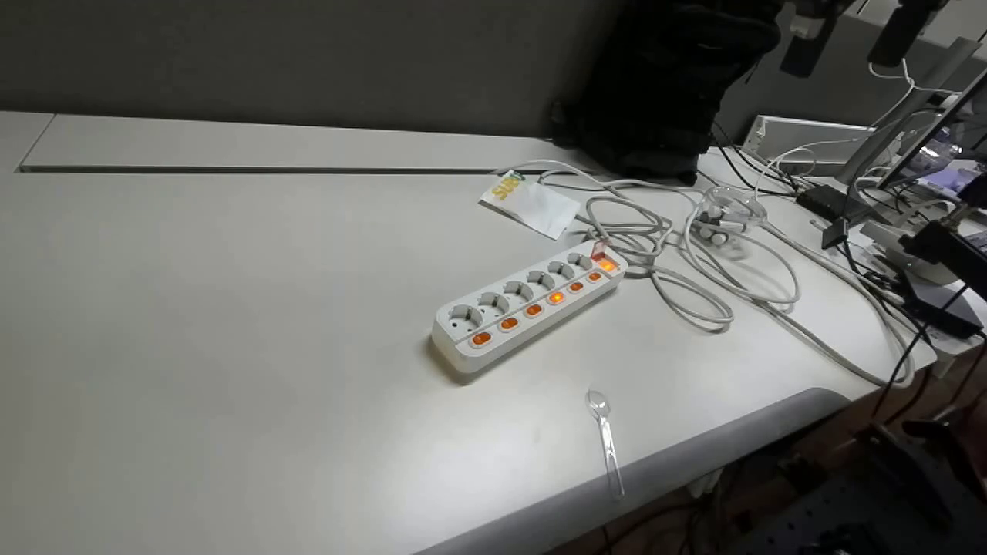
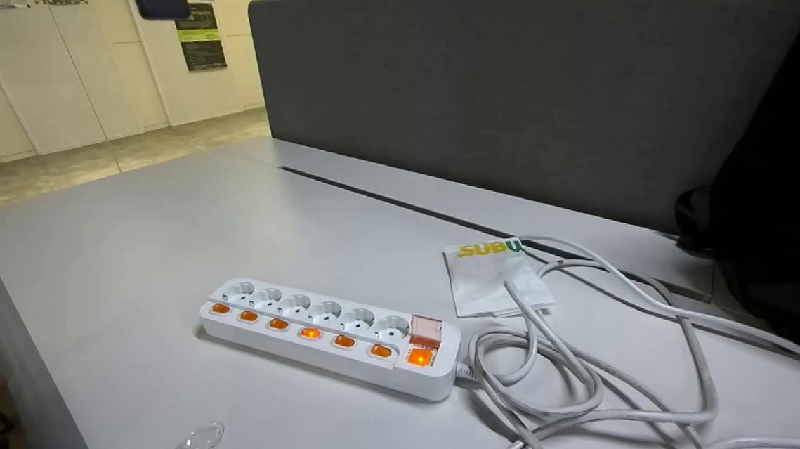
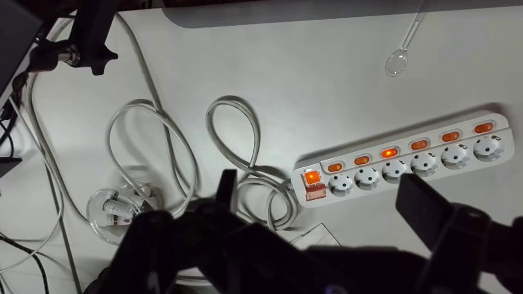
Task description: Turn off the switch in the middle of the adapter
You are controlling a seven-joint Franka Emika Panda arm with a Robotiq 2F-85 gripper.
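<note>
The pincer (image 3: 316, 179) hangs wide above the table (image 3: 318, 94); the white adapter (image 3: 404, 158) lies below and apart from it, its middle switch (image 3: 389, 152) and larger end switch (image 3: 313, 177) glowing; past the adapter from the pincer rests a clear spoon (image 3: 396, 62).

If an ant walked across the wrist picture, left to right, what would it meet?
Clear container, left end of the white power strip, big glowing switch, two small unlit switches, small glowing switch, three more unlit switches.
</note>
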